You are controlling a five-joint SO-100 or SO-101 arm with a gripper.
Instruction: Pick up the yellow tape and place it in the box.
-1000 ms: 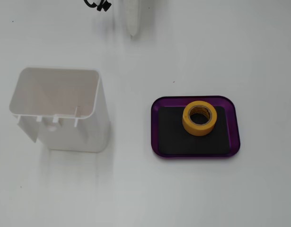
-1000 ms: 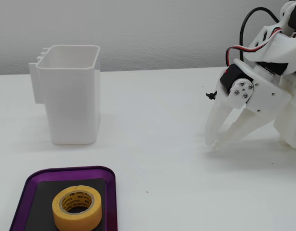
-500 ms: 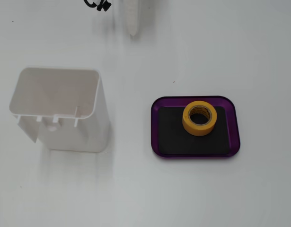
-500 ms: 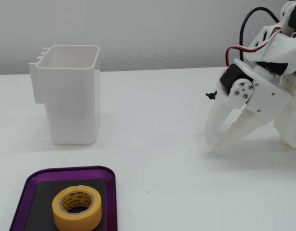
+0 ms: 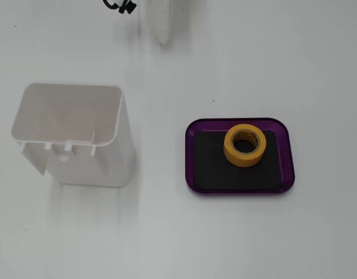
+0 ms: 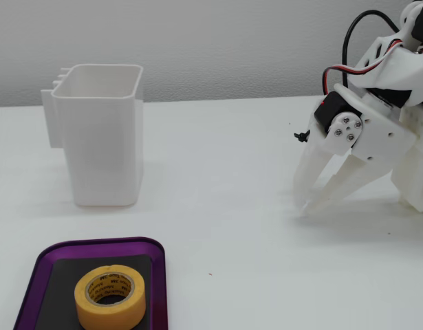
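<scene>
In a fixed view from above, the tape [image 5: 245, 145] lies flat on the purple tray, so it still has to be picked up and placed in the box. In the side fixed view, the gripper [image 6: 306, 206] points down, empty, its jaws slightly parted, well apart from the box [image 6: 32, 282].

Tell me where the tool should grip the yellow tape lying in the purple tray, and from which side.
Probably from straight above: the yellow tape lies flat on the tray, hole upward. One finger into the hole, one outside, pinching the ring wall. The tray's low rim hampers a sideways approach. The tool rests away on the table.
</scene>
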